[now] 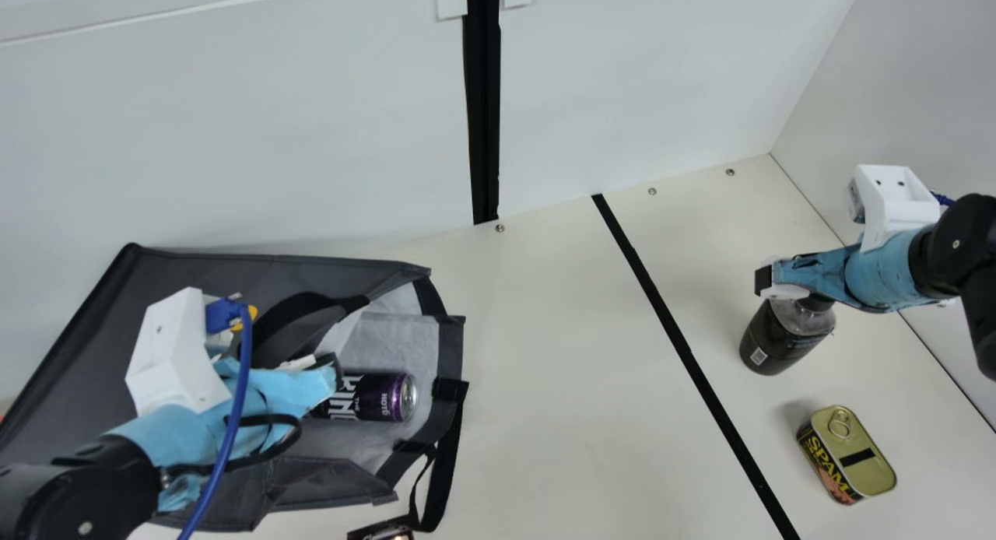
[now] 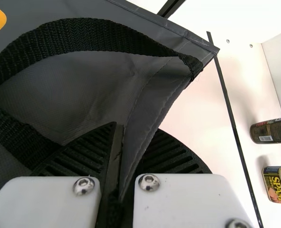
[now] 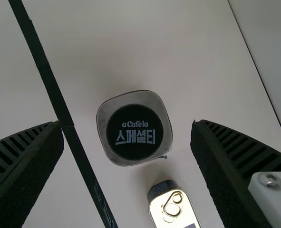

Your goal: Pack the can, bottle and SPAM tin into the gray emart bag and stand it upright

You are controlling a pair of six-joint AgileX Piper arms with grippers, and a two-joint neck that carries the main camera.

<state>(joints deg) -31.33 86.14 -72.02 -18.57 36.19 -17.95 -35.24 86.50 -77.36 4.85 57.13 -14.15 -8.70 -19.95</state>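
Cream table [image 1: 560,384]: at lower left, left gripper [image 2: 128,142] clamped on gray bag [image 1: 179,275], presumably steadying its mouth; at right, right gripper [image 3: 127,124] spread over bottle [image 1: 784,339], likely for grasping.

The left hand [image 1: 333,370] pinches the gray bag [image 2: 83,90] by its edge.

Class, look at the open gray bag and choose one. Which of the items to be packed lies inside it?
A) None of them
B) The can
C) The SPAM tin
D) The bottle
B: the can lies on its side within the gray bag, while the bottle and SPAM tin are outside it.
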